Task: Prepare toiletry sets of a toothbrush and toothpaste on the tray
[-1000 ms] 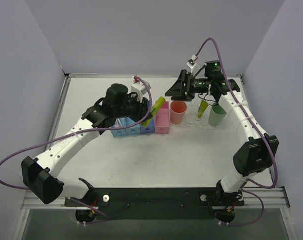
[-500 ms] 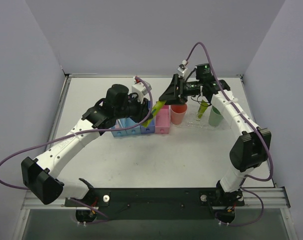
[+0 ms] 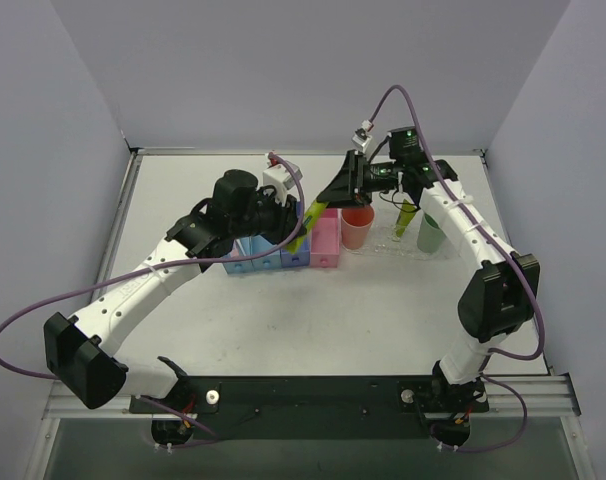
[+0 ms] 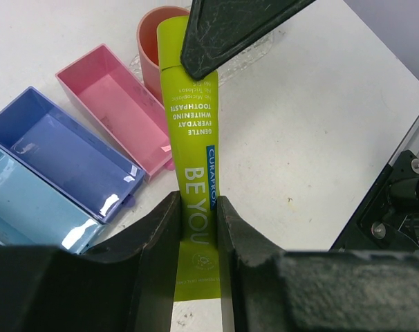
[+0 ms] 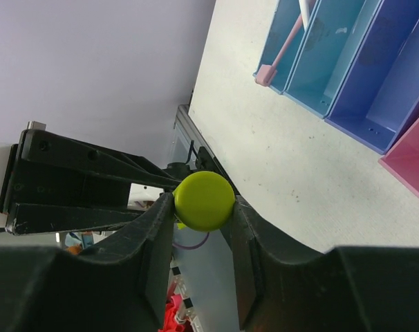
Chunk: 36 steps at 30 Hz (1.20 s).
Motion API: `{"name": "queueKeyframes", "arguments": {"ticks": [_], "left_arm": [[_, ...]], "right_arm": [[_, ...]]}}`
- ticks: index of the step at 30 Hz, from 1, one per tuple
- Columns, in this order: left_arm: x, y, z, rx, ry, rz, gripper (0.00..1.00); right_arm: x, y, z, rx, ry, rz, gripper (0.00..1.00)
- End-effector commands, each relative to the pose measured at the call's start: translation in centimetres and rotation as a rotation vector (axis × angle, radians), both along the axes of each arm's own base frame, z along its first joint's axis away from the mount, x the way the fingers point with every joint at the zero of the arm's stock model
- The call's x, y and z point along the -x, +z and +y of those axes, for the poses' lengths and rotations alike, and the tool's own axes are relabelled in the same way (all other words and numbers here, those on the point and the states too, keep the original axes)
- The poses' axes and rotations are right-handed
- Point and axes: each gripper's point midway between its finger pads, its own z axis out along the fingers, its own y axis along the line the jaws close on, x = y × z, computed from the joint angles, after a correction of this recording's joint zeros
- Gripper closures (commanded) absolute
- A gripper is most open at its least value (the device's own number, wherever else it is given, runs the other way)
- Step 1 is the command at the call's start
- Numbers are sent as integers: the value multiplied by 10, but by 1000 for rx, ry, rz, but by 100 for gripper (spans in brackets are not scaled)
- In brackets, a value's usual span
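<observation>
A lime-yellow toothpaste tube [image 3: 311, 222] is held in the air between both grippers, above the pink box. My left gripper [image 3: 297, 236] is shut on its flat end; the left wrist view shows the tube [image 4: 194, 138] between my fingers. My right gripper [image 3: 335, 196] is shut on its round cap [image 5: 204, 200], touching it on both sides. A second tube [image 3: 405, 218] stands upright on the clear tray [image 3: 388, 248]. The toothbrush [image 5: 285, 43], white with a pinkish end, lies in a light blue bin; in the top view it is hidden.
An orange cup [image 3: 358, 226] and a green cup [image 3: 432, 236] stand on the tray. A pink box [image 3: 326, 242], a dark blue bin [image 4: 57, 159] and light blue bins [image 5: 327, 55] sit side by side, left of the tray.
My right gripper has moved a little left onto the tube's cap end and has closed on the cap. My left gripper has held still with the tube.
</observation>
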Motion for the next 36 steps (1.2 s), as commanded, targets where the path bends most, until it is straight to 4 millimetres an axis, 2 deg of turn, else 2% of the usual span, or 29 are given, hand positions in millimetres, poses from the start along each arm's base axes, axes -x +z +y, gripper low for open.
{"name": "queueKeyframes", "arguments": {"ticks": [1,6,7,8,11,12,16,18,19,21,24,25,29,32,34,35,36], "left_arm": [[-7,39,-12,112,-7,-100,72],[-8,39,-12,114,-5,-102,72],[-8,38,-12,112,-5,-99,71],[-8,38,-12,112,-3,-99,71],[-10,37,-11,115,7,-92,60],[-10,37,-12,119,12,-85,52],[-19,41,-9,155,62,-56,43],[-22,47,-8,217,87,-7,41],[-29,57,-4,266,102,-15,40],[-30,64,-3,355,108,52,39],[-43,77,11,458,191,115,36],[-46,78,18,474,227,136,36],[-63,73,56,589,418,254,35],[-60,69,64,705,448,327,34],[-56,73,62,793,430,346,34],[-53,73,60,816,411,362,34],[-51,84,57,878,384,365,34]], "right_arm": [[0,6,7,-48,28,-2,78],[-3,9,8,-66,17,-6,99],[-4,11,9,-73,15,-17,100],[-4,11,9,-74,10,-18,100],[-8,14,9,-83,-6,-33,100],[-8,16,8,-85,-12,-35,100],[-13,26,4,-95,-44,-88,100],[-15,27,2,-96,-63,-106,100],[-17,37,0,-115,-75,-141,100],[-21,45,-2,-135,-97,-177,100],[-27,60,-8,-180,-148,-246,100],[-29,70,-10,-199,-165,-294,100],[-35,90,-18,-234,-224,-369,100],[-39,106,-25,-271,-269,-435,100],[-40,120,-31,-305,-299,-475,100],[-42,119,-34,-309,-315,-474,100],[-43,122,-35,-315,-332,-483,100]]}}
